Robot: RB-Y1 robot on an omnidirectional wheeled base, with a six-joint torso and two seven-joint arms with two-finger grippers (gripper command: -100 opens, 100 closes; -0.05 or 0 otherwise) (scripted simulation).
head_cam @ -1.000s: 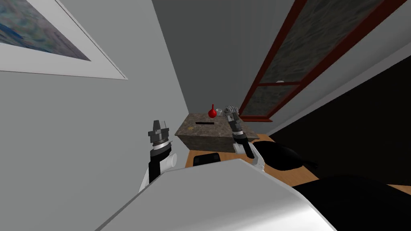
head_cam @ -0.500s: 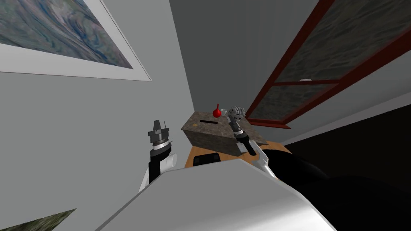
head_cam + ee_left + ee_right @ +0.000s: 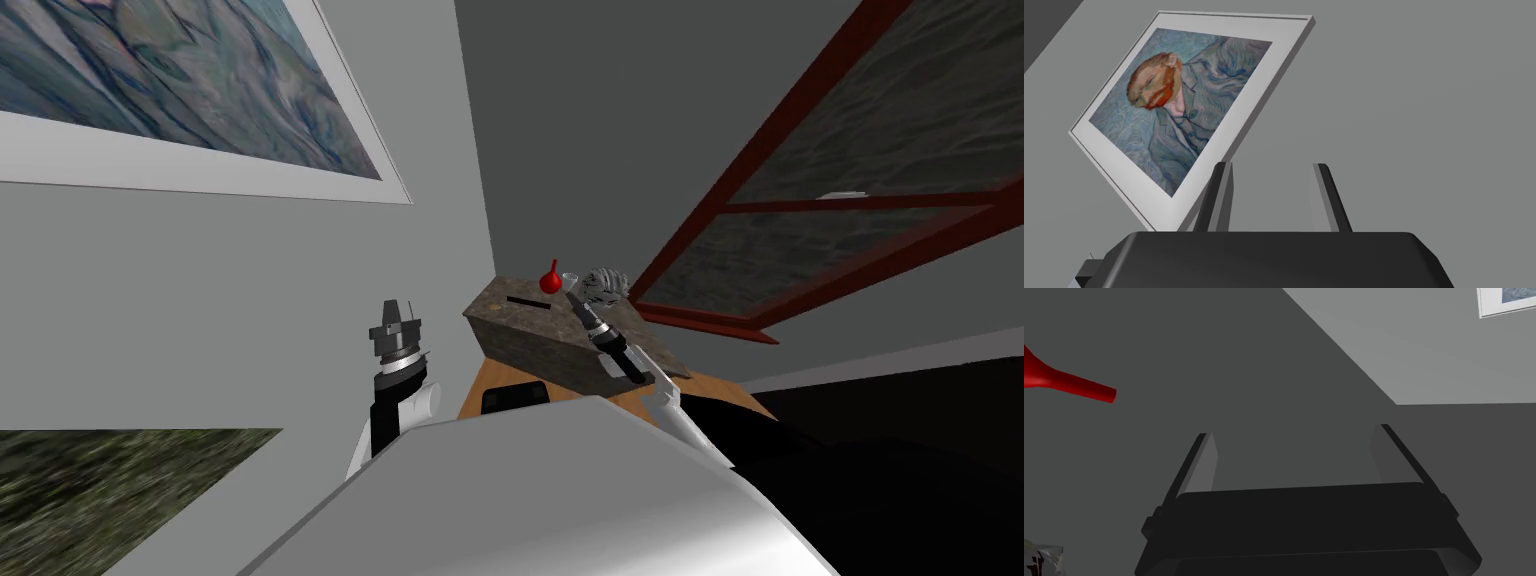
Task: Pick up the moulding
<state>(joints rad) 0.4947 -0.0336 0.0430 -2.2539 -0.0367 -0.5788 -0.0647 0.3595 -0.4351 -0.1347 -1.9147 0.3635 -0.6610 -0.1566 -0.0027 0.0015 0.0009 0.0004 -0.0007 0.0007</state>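
As my head camera has rolled and drawn nearer, the speckled table (image 3: 520, 335) looms larger. The thin, dark moulding (image 3: 604, 285) sits unmoved on its top, near the red vase (image 3: 550, 279). My right gripper (image 3: 1291, 430), fingers apart, aims past it, so nothing is grasped yet. The left gripper (image 3: 1271, 165) hangs spread.

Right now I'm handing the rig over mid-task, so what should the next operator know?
Left gripper: open, empty, raised at the robot's left side.
Right gripper: open, empty, out over the stone-patterned table, near the red vase and a crumpled grey thing.
Moulding: the thin dark strip lying flat on the table top, untouched.
Done: right arm is at the table. Left: lower onto the strip, grip, lift.
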